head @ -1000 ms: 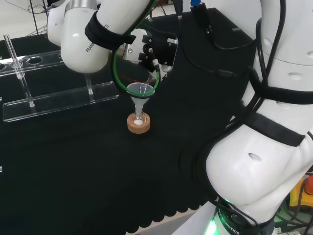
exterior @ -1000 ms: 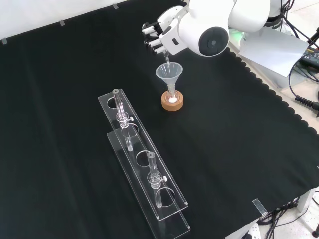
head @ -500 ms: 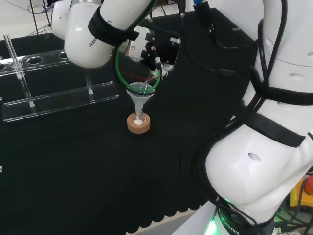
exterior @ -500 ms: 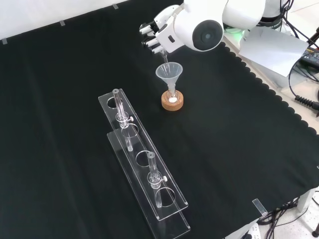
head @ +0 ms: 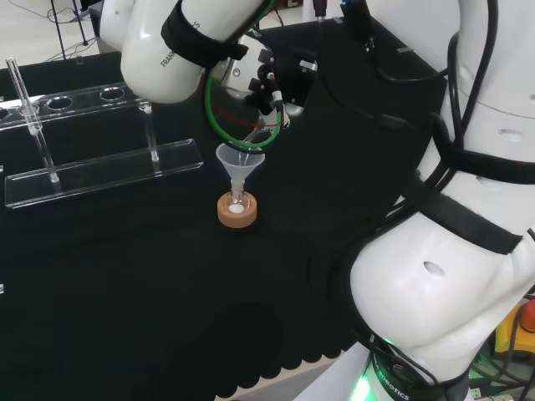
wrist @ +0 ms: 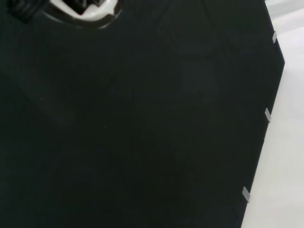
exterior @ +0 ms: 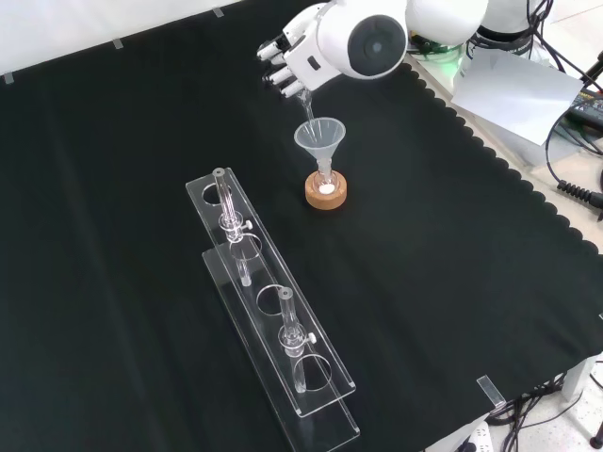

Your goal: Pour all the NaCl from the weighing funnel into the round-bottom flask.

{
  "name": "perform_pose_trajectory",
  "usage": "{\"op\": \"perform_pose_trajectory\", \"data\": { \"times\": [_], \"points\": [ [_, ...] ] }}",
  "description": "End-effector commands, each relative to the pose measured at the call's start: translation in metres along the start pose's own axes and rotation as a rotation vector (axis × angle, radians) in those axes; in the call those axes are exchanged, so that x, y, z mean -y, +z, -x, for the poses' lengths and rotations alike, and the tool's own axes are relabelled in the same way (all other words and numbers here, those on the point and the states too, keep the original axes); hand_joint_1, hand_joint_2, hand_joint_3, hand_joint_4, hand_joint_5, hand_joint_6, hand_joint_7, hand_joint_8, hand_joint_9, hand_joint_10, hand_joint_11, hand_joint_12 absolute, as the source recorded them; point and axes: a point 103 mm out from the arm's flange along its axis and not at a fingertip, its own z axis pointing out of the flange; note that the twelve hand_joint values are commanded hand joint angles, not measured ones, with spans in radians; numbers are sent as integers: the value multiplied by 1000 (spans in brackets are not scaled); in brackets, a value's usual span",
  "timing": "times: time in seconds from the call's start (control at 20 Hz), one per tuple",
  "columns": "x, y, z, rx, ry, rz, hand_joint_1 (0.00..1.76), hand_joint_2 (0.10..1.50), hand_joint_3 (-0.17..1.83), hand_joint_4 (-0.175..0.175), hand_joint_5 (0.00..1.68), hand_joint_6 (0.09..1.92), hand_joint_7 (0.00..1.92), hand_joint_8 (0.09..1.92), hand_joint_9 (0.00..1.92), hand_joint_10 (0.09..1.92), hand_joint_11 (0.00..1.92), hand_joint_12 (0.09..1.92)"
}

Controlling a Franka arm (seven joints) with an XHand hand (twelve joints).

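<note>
Hand (exterior: 294, 58) curls round the weighing funnel (exterior: 305, 98), tipped spout-down over the funnel (exterior: 320, 137) so NaCl drops into the flask (exterior: 326, 186), held upright by its cork ring (exterior: 326, 197) mid-counter.

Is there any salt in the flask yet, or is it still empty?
Not empty. The front view shows a white patch at the bottom of the flask, inside its cork ring, below the funnel.

Head view: clear funnel (head: 239, 164) upright in small flask (head: 238, 203) on cork ring (head: 238, 210), white powder inside the flask. Hand (head: 269, 79) hovers just above. Clear rack (head: 100, 171) sits left.
</note>
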Motion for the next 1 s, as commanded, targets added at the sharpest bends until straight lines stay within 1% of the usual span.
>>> {"op": "perform_pose_trajectory", "data": {
  "times": [0.05, 0.45, 0.55, 0.8, 1.0],
  "points": [
    [-1, 10, 8, -55, 2, 8, 1046, 729, 748, 175, 1038, 1116, 739, 621, 1148, 332, 843, 1038],
    [-3, 21, 18, -139, 12, 31, 1046, 729, 747, 175, 1038, 1117, 738, 621, 1148, 332, 842, 1038],
    [-4, 24, 21, -170, 13, 36, 1046, 729, 747, 175, 1038, 1117, 738, 622, 1148, 332, 842, 1039],
    [-6, 31, 25, -227, 13, 40, 1046, 730, 747, 175, 1038, 1117, 737, 622, 1148, 332, 843, 1039],
    [-8, 36, 27, -259, 14, 40, 1046, 730, 747, 175, 1038, 1117, 736, 622, 1147, 332, 843, 1039]
  ]
}}
